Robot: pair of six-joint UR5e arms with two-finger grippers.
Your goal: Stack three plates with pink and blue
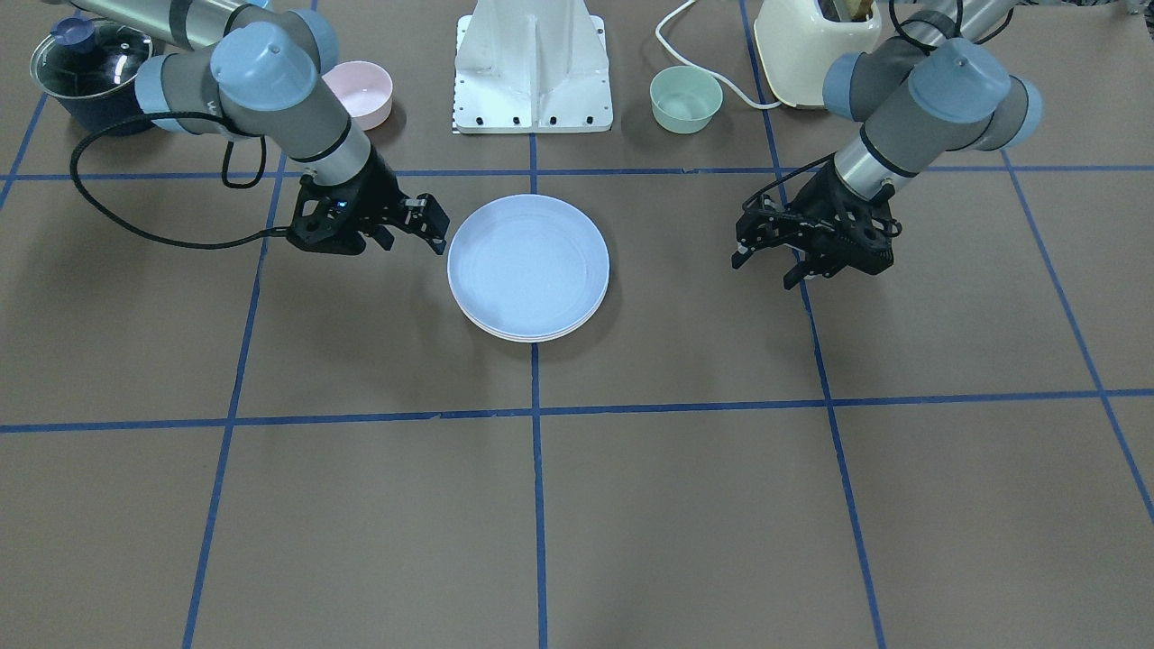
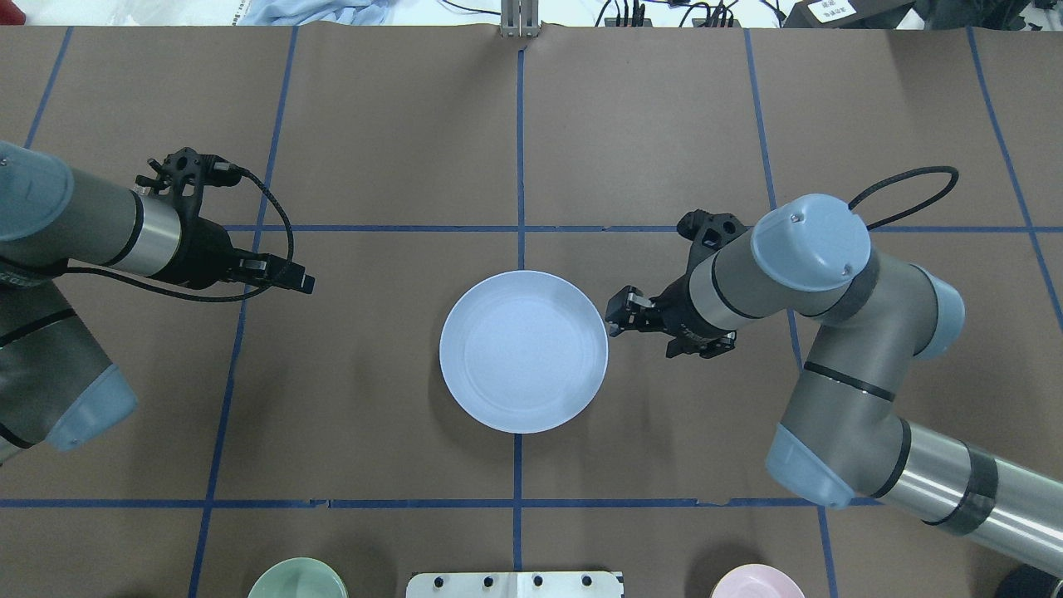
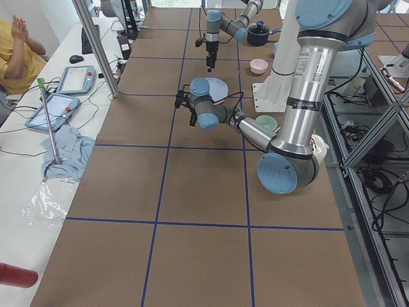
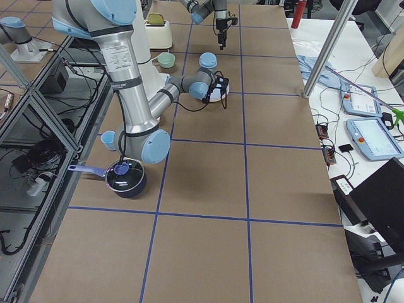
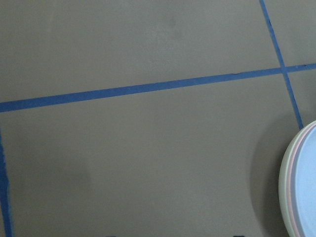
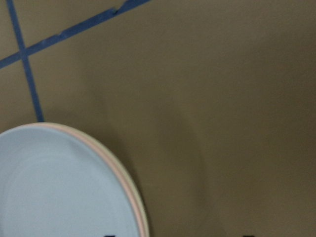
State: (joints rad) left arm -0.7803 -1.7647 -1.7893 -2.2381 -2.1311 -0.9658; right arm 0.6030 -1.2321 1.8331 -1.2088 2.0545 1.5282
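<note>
The three plates lie stacked at the table's middle. The light blue plate [image 1: 527,261] is on top, also in the overhead view [image 2: 523,349]. The pale pink plate's rim [image 6: 126,177] shows under it, and the cream plate's rim [image 6: 143,212] is at the bottom. My right gripper [image 2: 616,316] is open and empty, just beside the stack's edge, apart from it; the front view [image 1: 440,231] shows it too. My left gripper [image 2: 303,284] is open and empty, well away from the stack on the other side, also in the front view [image 1: 763,267].
A small pink bowl [image 1: 361,90], a green bowl [image 1: 685,97], a lidded dark pot [image 1: 90,68] and a cream appliance [image 1: 811,36] stand along the robot's side by the white base [image 1: 534,72]. A light-blue cup [image 4: 108,139] is near the pot.
</note>
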